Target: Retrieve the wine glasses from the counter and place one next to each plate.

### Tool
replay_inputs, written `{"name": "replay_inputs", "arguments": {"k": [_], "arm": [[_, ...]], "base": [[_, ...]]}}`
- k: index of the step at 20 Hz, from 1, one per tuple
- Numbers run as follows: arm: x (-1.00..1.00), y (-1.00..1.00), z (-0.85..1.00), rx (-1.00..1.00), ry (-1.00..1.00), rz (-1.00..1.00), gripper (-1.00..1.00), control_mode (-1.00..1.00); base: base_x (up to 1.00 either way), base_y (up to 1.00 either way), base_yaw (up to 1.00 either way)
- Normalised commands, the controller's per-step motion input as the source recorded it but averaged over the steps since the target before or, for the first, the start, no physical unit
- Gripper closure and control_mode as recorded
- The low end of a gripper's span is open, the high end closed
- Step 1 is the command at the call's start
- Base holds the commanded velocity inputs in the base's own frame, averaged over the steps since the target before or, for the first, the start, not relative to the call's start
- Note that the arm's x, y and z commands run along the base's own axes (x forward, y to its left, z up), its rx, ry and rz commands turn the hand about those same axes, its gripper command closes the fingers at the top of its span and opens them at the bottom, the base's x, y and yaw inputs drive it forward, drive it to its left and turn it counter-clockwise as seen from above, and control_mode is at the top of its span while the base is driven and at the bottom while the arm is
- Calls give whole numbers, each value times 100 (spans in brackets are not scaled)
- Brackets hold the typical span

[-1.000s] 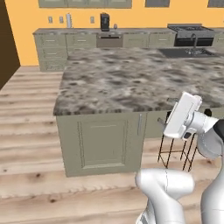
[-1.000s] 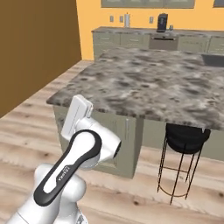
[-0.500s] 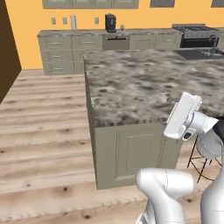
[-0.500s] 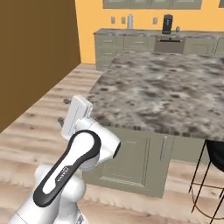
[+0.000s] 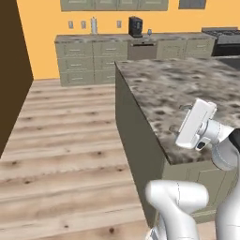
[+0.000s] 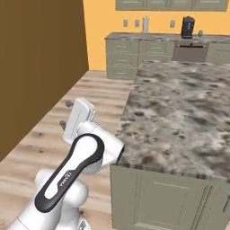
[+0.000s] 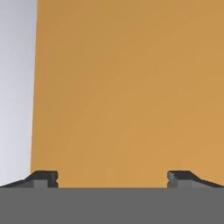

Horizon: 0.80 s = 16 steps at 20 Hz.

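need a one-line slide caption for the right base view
Arm tucked by the stone-topped island; far counter against the orange wall carries a wine glass beside a black coffee machine.

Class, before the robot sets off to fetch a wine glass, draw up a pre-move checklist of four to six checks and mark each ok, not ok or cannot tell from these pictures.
1. Fingers spread wide and empty: ok.
2. A wine glass located on the far counter, beside the dark coffee machine: ok.
3. Second wine glass located: cannot tell.
4. Wood floor left of the island free for driving: ok.
5. Glass close enough to grasp: not ok, it is far across the room.
6. Plates located: cannot tell.
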Motion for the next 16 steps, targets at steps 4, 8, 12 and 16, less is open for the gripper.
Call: {"name": "replay_inputs", "arguments": {"k": [4,8,12,16], "arm": [[0,0,0,0,0,0,-100,100],[0,0,0,0,0,0,-100,100],[0,0,0,0,0,0,-100,100],[0,0,0,0,0,0,-100,100]], "base": [[91,100,-2],[71,94,-4],[82,61,-34],[100,68,-51]]}}
